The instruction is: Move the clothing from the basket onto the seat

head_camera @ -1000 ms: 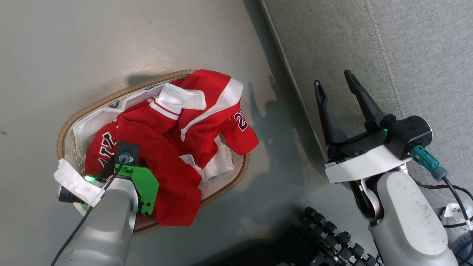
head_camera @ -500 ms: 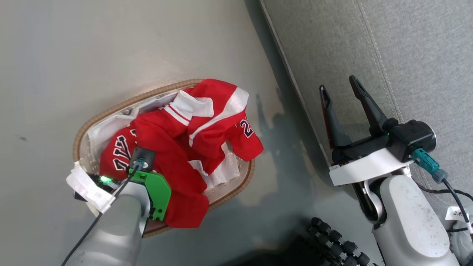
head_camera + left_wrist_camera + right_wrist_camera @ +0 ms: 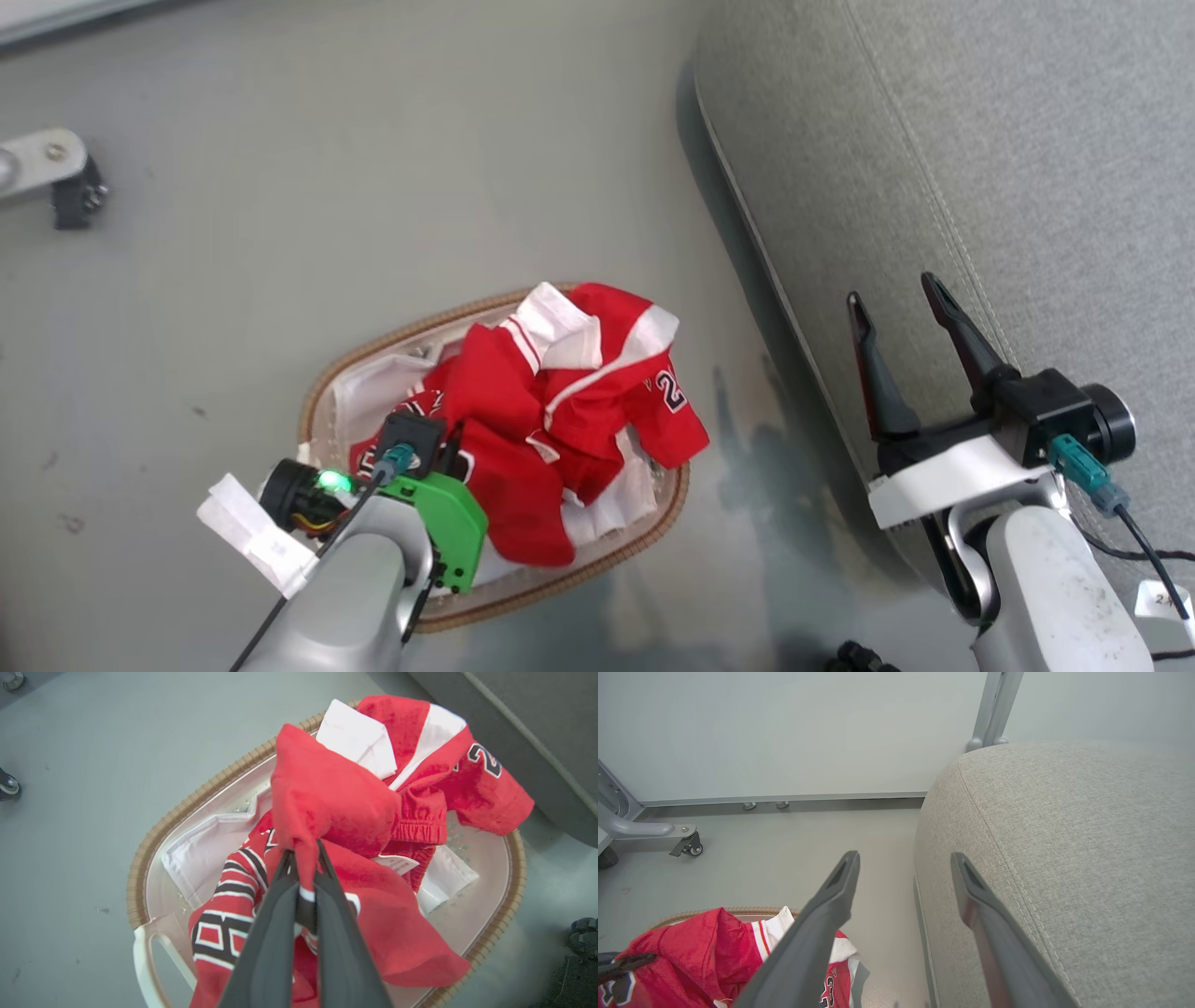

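**Jersey gripped in basket; lift and carry to seat outstanding**

Finding: my left tool (image 3: pixel 303 851) is clamped on a fold of the clothing (image 3: pixel 336 807), fingers drawn together with red cloth pinched between them. The fold stands tented above the heap. The rest of both jerseys lies in the basket (image 3: pixel 196 795), one numbered sleeve draped over its right rim. The basket sits on the floor (image 3: pixel 373 187), just left of the seat (image 3: pixel 980 140).

My right tool (image 3: pixel 892 289) hangs over the seat's near-left edge, fingers apart and holding nothing.

Step in hand, as I judge it: the grasp is made and the lift-out is starting. Nothing is on the seat yet.

Next move calls for:
- A rise high enough for the hanging cloth to clear the rim.
- A carry to the right, well over the seat edge, before I let go.

Concern: the two jerseys lie tangled, so the second may trail up with the first. The white liner (image 3: pixel 205 854) lies close beneath them and could be dragged up too.
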Robot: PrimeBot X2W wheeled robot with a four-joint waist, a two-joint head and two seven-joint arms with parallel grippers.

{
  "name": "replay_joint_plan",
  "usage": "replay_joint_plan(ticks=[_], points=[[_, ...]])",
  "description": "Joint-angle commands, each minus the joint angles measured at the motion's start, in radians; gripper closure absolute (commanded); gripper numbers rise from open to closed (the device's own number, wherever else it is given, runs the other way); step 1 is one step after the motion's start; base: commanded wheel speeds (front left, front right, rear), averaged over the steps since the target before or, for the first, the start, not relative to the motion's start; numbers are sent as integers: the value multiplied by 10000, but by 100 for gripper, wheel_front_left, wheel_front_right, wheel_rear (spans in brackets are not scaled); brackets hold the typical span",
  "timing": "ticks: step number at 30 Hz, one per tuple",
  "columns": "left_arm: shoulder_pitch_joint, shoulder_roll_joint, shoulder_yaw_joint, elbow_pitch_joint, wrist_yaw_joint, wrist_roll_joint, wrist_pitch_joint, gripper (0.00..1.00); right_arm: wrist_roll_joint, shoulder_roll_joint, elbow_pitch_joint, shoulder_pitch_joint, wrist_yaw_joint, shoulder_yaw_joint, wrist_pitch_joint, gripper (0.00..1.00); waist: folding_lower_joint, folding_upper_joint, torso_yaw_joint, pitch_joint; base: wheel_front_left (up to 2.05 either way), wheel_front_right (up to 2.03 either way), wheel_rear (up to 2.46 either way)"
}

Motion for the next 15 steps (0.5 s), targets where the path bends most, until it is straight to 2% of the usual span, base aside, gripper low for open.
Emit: replay_joint_plan(ticks=[1, 9, 15], points=[[243, -16, -83, -445, -25, -111, -79, 100, -107, -44, 65, 268, -6, -115, -49, 0, 0, -1, 768, -1236, 0, 0, 0], [753, -1, -528, -2348, -167, 72, -63, 100, -487, -44, 171, 1014, -6, -501, -49, 0, 0, -1, 1342, -2745, 0, 0, 0], [396, 412, -712, -3251, -296, 360, -63, 100, -679, -44, 157, 1508, -6, -630, -49, 0, 0, -1, 1540, -3642, 0, 0, 0]])
